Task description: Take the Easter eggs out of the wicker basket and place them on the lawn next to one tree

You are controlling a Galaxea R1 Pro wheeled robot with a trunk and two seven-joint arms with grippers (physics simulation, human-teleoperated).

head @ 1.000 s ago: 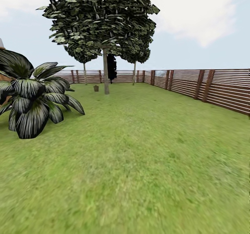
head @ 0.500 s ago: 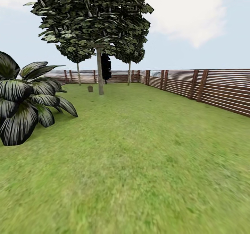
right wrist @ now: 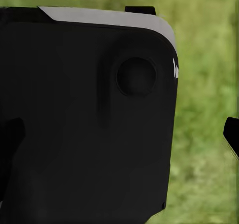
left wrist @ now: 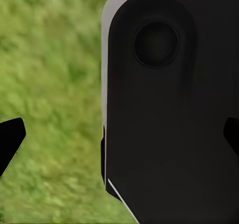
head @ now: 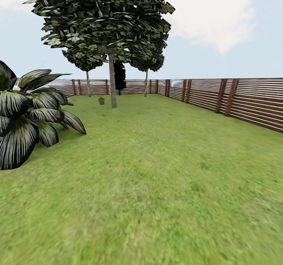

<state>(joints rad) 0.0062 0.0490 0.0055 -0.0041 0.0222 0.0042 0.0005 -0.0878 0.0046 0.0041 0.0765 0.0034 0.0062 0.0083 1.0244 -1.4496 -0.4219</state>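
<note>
Left claw: two dark fingertips sit at opposite edges of the left wrist view, spread wide, nothing held between them. Right claw: fingertips likewise far apart, nothing held. Each wrist camera faces a dark, grey-edged body panel close ahead.

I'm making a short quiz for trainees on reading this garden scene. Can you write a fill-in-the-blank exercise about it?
1. The small brown basket stands on the grass just ____ of the thick tree trunk in the head view.
2. A slatted ____ fence closes the lawn on the right.
3. At the left edge of the head view grows a big plant with striped ____.

Missing words: left; wooden; leaves
</note>
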